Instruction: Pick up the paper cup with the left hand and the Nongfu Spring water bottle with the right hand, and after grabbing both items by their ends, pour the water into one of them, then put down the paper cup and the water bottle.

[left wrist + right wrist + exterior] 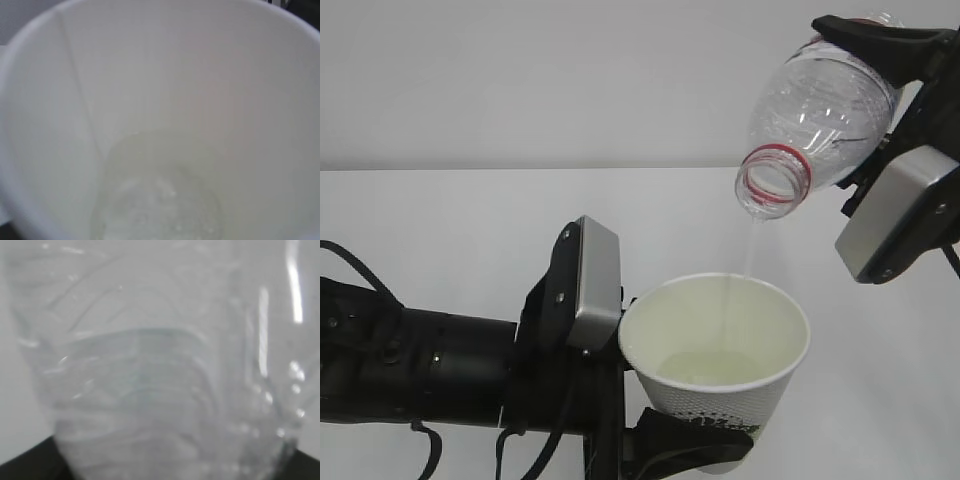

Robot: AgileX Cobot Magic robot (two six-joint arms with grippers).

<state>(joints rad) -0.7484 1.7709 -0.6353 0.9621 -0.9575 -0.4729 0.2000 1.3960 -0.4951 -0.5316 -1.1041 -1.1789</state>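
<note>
My left gripper (692,438) is shut on the lower part of the white paper cup (672,330), which it holds upright at the lower centre. Up at the right, my right gripper (876,98) is shut on the body of the clear Nongfu Spring water bottle (815,105). The bottle is tilted mouth-down, its red neck ring over the cup. A thin stream of water (741,262) falls into the cup and pools at the bottom (712,366). The left wrist view looks into the cup (165,90), with bubbling water (160,205) at its bottom. The bottle (150,365) fills the right wrist view.
A white table (440,230) spreads under both arms and meets a pale wall (520,80) behind. The left arm's black body and cables (410,360) fill the lower left. The right wrist's grey plate (895,210) hangs to the right of the cup.
</note>
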